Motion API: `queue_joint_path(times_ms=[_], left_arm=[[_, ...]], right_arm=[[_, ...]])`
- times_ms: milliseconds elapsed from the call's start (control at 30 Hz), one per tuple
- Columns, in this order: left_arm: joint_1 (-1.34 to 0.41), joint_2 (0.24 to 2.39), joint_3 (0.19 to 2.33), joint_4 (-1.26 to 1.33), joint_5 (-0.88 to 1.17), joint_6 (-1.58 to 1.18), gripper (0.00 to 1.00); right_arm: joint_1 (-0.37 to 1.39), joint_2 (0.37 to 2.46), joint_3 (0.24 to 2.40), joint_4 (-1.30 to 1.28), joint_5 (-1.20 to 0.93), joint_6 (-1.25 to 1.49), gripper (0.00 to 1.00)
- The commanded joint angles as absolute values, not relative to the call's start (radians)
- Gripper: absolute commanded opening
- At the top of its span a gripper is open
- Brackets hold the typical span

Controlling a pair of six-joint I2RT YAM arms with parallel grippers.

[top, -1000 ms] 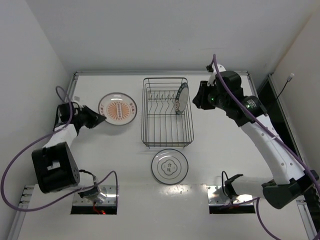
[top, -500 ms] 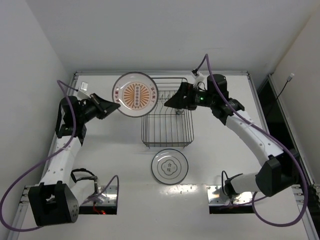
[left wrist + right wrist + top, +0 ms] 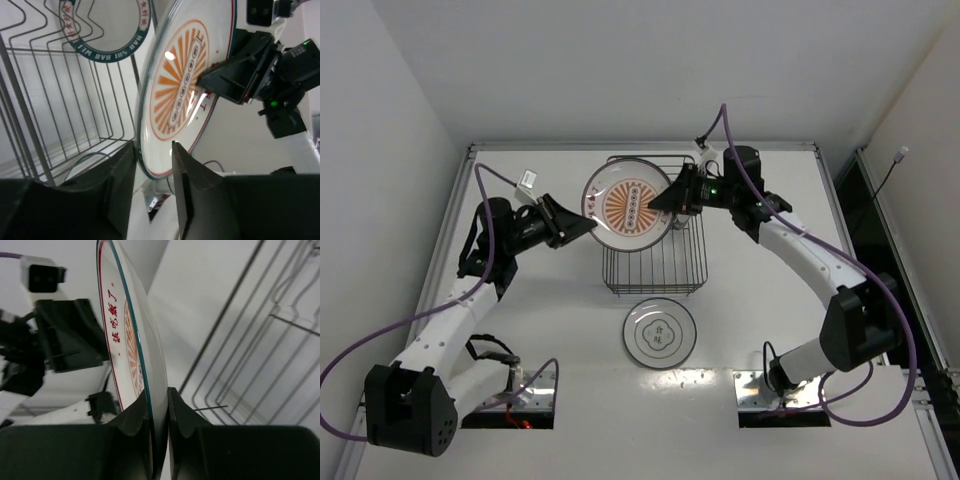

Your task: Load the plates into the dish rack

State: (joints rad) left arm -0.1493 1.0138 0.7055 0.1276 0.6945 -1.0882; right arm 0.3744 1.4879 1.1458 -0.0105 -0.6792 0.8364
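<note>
I see left gripper (image 3: 582, 228) releasing sunburst plate (image 3: 628, 203) at 8 o'clock — right gripper (image 3: 665, 200) clamping 3 o'clock. Plate's tilted over dish rack (image 3: 655, 270).

The left arm (image 3: 450, 320), white links with black joints, reaches forward and to the right. The black two-finger left gripper (image 3: 582, 228) is releasing the lower-left rim of the round white plate with orange sunburst centre (image 3: 630, 205). The right arm (image 3: 820, 265) stretches leftward, and the right gripper (image 3: 670, 198) is clamped on the same plate's right rim.
</note>
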Motion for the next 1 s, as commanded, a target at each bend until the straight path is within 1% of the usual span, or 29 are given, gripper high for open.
queue_joint_path(times_ms=[0, 33, 67, 100, 133, 167, 200, 267, 300, 333, 367, 467, 700, 967], left_arm=[[-0.175, 1.028, 0.785, 0.088, 0.704, -1.016, 0.34], [-0.175, 1.038, 0.807, 0.034, 0.704, -0.968, 0.43], [-0.175, 1.052, 0.857, -0.086, 0.686, -0.875, 0.54], [-0.175, 1.080, 0.883, -0.153, 0.649, -0.829, 0.78], [-0.175, 1.094, 0.941, -0.220, 0.622, -0.783, 0.90], [-0.175, 1.104, 0.971, -0.348, 0.586, -0.705, 0.99], [-0.175, 1.114, 0.998, -0.406, 0.507, -0.672, 0.99], [-0.175, 1.123, 1.057, -0.524, 0.428, -0.615, 0.99], [-0.175, 1.123, 1.069, -0.547, 0.370, -0.606, 0.99], [-0.175, 1.123, 1.078, -0.564, 0.347, -0.606, 0.99], [-0.175, 1.112, 1.089, -0.587, 0.331, -0.606, 0.99], [-0.175, 1.112, 1.089, -0.600, 0.305, -0.606, 0.99], [-0.175, 1.103, 1.062, -0.618, 0.285, -0.597, 0.99], [-0.175, 1.094, 1.062, -0.627, 0.276, -0.588, 0.99]], right_arm=[[0.367, 1.439, 1.215, -0.084, -0.552, 0.760, 0.00], [0.356, 1.430, 1.226, -0.113, -0.505, 0.749, 0.00], [0.345, 1.421, 1.241, -0.150, -0.473, 0.735, 0.00], [0.345, 1.411, 1.280, -0.231, -0.398, 0.704, 0.00], [0.335, 1.411, 1.304, -0.282, -0.347, 0.690, 0.00], [0.334, 1.411, 1.360, -0.340, -0.289, 0.680, 0.00], [0.334, 1.411, 1.391, -0.451, -0.165, 0.657, 0.00], [0.334, 1.433, 1.494, -0.555, -0.041, 0.628, 0.00], [0.334, 1.448, 1.531, -0.643, 0.091, 0.599, 0.00], [0.350, 1.488, 1.604, -0.682, 0.142, 0.585, 0.00], [0.363, 1.512, 1.636, -0.715, 0.220, 0.571, 0.00], [0.383, 1.613, 1.748, -0.816, 0.349, 0.532, 0.00], [0.430, 1.784, 1.896, -0.920, 0.535, 0.485, 0.00], [0.469, 1.891, 1.894, -0.902, 0.577, 0.476, 0.00]])
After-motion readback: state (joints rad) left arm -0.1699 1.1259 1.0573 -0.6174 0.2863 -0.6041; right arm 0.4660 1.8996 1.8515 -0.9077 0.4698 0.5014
